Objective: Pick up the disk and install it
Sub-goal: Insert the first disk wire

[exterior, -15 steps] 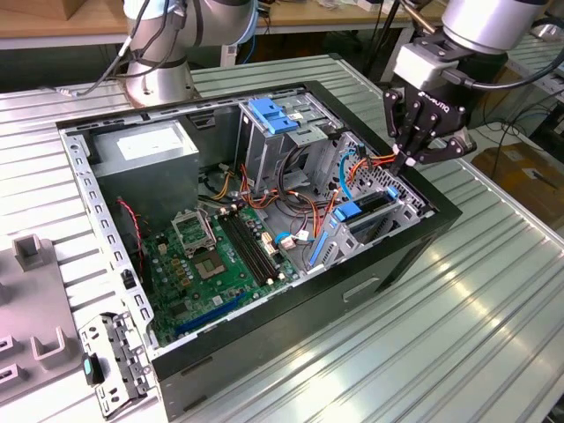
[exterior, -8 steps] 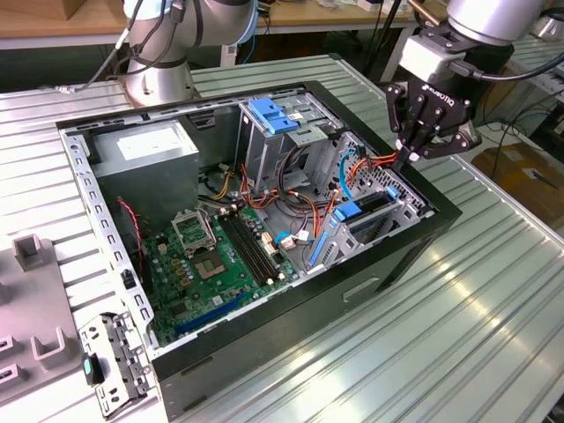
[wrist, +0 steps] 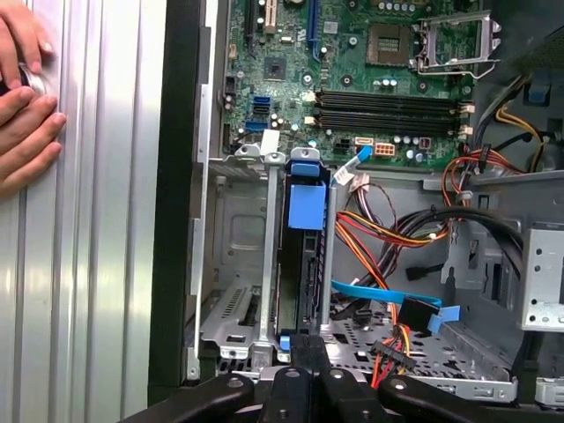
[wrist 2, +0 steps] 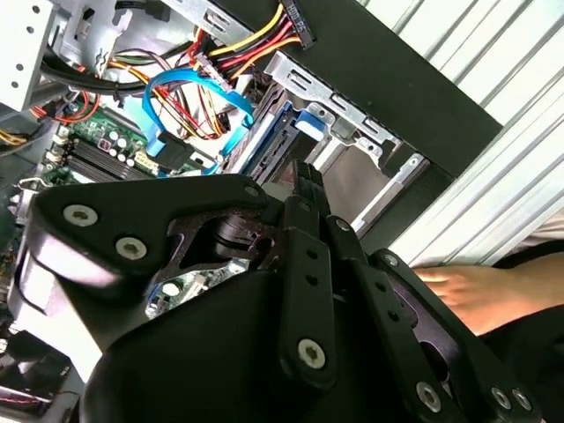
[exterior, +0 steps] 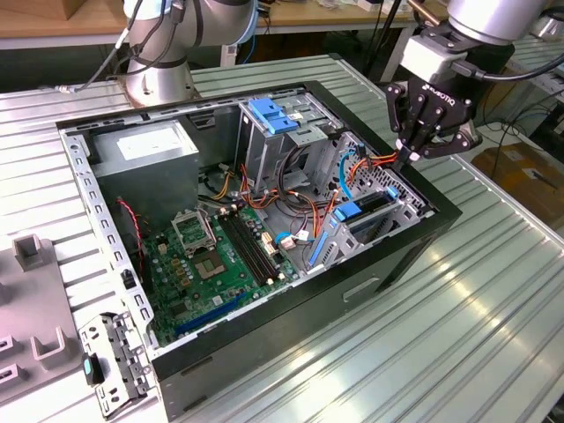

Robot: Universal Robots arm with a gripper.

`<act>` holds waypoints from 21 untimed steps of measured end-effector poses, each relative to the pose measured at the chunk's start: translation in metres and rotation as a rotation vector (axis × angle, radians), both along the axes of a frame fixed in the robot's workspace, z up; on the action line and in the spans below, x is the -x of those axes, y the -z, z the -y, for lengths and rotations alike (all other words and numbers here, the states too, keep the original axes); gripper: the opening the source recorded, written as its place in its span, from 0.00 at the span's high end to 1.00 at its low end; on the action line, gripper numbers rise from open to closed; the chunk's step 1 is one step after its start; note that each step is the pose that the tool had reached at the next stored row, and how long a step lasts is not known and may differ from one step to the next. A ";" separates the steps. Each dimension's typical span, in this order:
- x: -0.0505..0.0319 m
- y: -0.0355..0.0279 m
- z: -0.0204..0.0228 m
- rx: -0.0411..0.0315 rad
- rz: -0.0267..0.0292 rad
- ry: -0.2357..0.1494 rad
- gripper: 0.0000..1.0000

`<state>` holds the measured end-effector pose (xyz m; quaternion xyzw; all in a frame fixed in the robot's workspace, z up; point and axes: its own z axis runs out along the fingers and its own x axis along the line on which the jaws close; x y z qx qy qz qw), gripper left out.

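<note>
The disk [exterior: 352,211] stands on edge in the drive bay at the exterior view's right side of the open computer case [exterior: 441,211]. Blue plastic runs along its upper edge. In both wrist views it is a dark slab [wrist: 300,273] between metal bay walls, with blue rails [wrist 2: 275,141]. My gripper [exterior: 407,159] hangs over the far end of the bay, shut with its fingertips together and nothing between them. In the wrist views the gripper [wrist: 307,348] [wrist 2: 307,181] sits right at the end of the disk. Whether it touches the disk I cannot tell.
A green motherboard [exterior: 216,260] lies on the case floor. A grey box with a white sticker [exterior: 145,145] and a metal cage with a blue handle [exterior: 273,119] stand at the back. Coloured cables [wrist: 388,238] cross beside the bay. A person's hands [wrist: 26,88] rest on the table outside the case.
</note>
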<state>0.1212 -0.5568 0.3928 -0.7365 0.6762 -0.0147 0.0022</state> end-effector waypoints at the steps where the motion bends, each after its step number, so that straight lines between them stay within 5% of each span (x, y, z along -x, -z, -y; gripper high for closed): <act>1: -0.0001 0.0001 0.0000 0.0000 0.0000 -0.022 0.89; 4: -0.0007 0.0001 0.0000 -0.0001 0.0000 -0.070 0.89; 8: -0.0051 0.0002 -0.0021 -0.0001 0.0001 -0.082 0.89; 17: -0.0229 0.0003 -0.0160 -0.0002 0.0000 -0.087 0.89; 21: -0.0273 0.0010 -0.0177 -0.0001 0.0000 -0.111 0.89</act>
